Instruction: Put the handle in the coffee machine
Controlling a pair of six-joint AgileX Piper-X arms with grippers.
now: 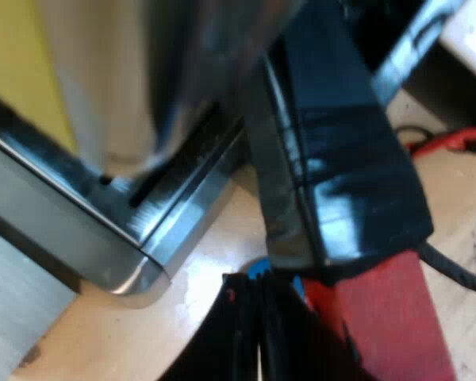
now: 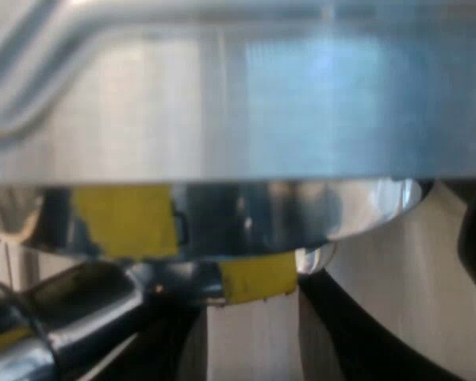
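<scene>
Judging by the dark red-ended handle [image 1: 345,190] near the steel espresso machine [image 1: 143,230], locking seems undone; whether the left pincer [image 1: 260,317] grips, I cannot tell.

Handle [image 1: 341,159]: dark, wrapped in glossy black tape, ending in a red section. It sits tilted, with the red end nearest the left claw [image 1: 262,333] and just beside it; can't tell if they touch. The black part runs up and away from the claw toward the machine's body.

Coffee machine [image 1: 143,214]: brushed steel. A rounded corner of its base rests on the light wood table [image 1: 103,341], close ahead of the left claw, and the handle passes just beside that corner.

Right wrist view: the machine's steel front is very close. It's a flat brushed panel over a shiny curved underside with yellow patches.
</scene>
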